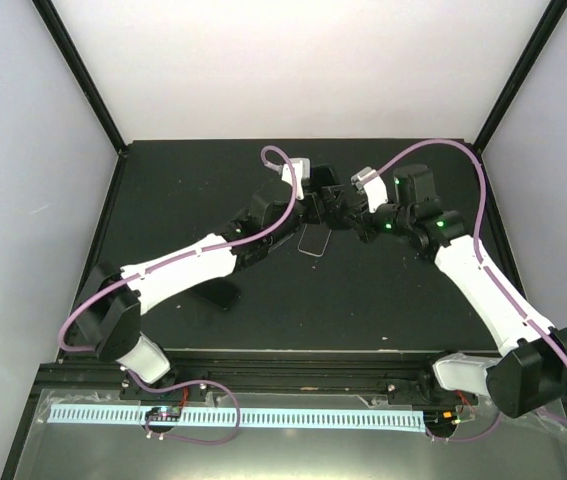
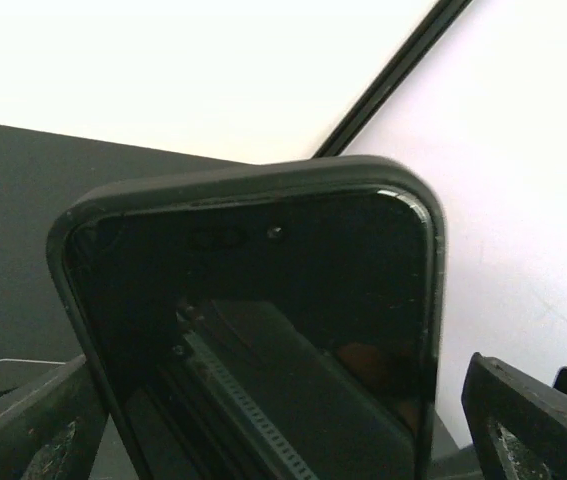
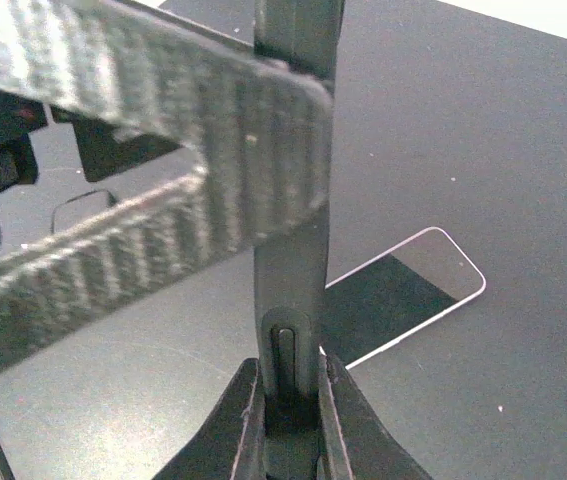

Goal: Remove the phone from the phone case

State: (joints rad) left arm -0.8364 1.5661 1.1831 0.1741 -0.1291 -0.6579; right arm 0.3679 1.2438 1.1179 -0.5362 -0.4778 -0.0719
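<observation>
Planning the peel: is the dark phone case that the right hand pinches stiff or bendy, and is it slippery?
Probably bendy: the phone case has a thin, matte, rounded lip around the glossy phone. The right hand bites its narrow edge, so it may twist. Matte skin likely grips well.

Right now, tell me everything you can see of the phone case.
The phone case is dark and matte, rubbery-looking, with rounded corners and a raised rim around a glossy black face that reflects; what that face is I cannot tell. One side edge has a narrow button slot. It is raised above the black table, between the two arms. The right pincer is shut on its edge. The left pincer stands open around it; whether it touches the case is unclear.
</observation>
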